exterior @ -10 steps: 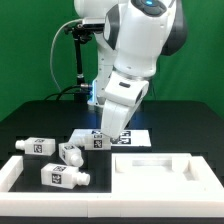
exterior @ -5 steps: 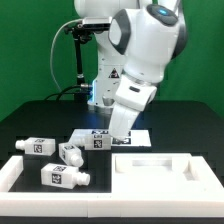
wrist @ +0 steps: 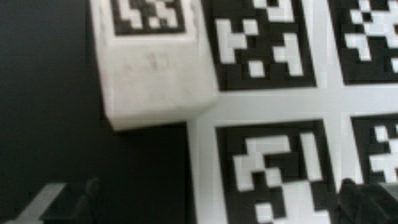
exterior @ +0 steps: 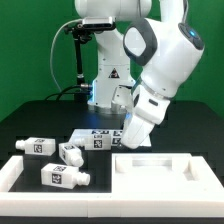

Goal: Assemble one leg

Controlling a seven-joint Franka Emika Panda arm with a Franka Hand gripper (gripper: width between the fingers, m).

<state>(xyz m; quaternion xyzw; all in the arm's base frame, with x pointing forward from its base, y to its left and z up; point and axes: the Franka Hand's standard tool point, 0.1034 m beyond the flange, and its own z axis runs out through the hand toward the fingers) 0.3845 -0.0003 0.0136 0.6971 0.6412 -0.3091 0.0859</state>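
Note:
Several white legs with black marker tags lie on the dark table in the exterior view: one (exterior: 38, 145) at the left, one (exterior: 68, 153) beside it, one (exterior: 62, 176) nearer the front, and one (exterior: 95, 140) against the marker board. My gripper (exterior: 128, 140) hangs low over the marker board, to the right of that last leg. In the wrist view the leg (wrist: 151, 80) lies beside the marker board (wrist: 267, 150). The gripper (wrist: 214, 205) is open and empty, with one dark fingertip at each side of the view, apart from the leg.
The marker board (exterior: 130, 133) lies flat at the table's middle. A large white tabletop part (exterior: 155, 165) lies at the front right. A white fence (exterior: 12, 172) runs along the left and front edges. A dark stand (exterior: 78, 60) rises at the back.
The arm has swung toward the exterior view's right and the wrist has tilted. The gripper has stayed over the same part of the marker board, beside the leg. No part has moved.

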